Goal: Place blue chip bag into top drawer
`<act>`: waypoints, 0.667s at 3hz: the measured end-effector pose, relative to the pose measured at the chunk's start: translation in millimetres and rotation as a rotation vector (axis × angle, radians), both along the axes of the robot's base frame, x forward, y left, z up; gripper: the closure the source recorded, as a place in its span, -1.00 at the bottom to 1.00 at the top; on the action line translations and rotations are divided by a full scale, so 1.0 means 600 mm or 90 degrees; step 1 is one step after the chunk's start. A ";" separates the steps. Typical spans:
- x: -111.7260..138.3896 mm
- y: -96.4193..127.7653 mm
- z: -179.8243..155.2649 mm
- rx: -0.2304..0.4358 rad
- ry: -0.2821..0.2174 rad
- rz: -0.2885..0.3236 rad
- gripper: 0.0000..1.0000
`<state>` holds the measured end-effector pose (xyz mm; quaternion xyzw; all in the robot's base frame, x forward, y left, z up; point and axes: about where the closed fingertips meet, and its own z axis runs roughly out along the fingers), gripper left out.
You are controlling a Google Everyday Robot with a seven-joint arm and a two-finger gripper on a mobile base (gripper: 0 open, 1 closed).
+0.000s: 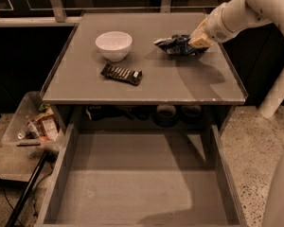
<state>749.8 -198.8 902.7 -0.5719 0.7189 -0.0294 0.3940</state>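
- Currently the step in hand looks like the grasp: the top drawer point(132, 193) stands pulled out and bare, well below the gripper and on the camera side of it, with nothing in it yet.
- Table point(180, 84): the gripper hangs just over its far corner, and the drawer juts out from under its front edge.
- Arm point(236, 13): white, slants down from the upper corner of the view and ends in the gripper.
- Clear bin point(19, 122): on the floor, far from the gripper, past the table's other side; holds trash, not part of the task.
- White bowl point(113, 45): on the tabletop, past the bag on the side away from the gripper, apart from both.
- Blue chip bag point(175, 45): lies on the tabletop right at the gripper's tip, its near end touching or under it, the rest pointing off toward the bowl.
- Black candy bar point(122, 74): further from the gripper than the bag, toward the table's front edge; leave it.
- Gripper point(199, 40): down on the bag's end; cannot tell how far open it is or if it has hold of the bag.
- Next move, my guess: make sure of the grip, lift the bag clear, carry it over the front edge, lower it into the drawer, let go.
- Needs: enough lift to miss the candy bar and the table edge.
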 end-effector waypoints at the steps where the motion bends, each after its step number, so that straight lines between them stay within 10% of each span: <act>1: -0.043 -0.021 0.058 0.023 0.012 0.011 1.00; 2: -0.110 -0.065 0.104 0.045 0.028 0.000 1.00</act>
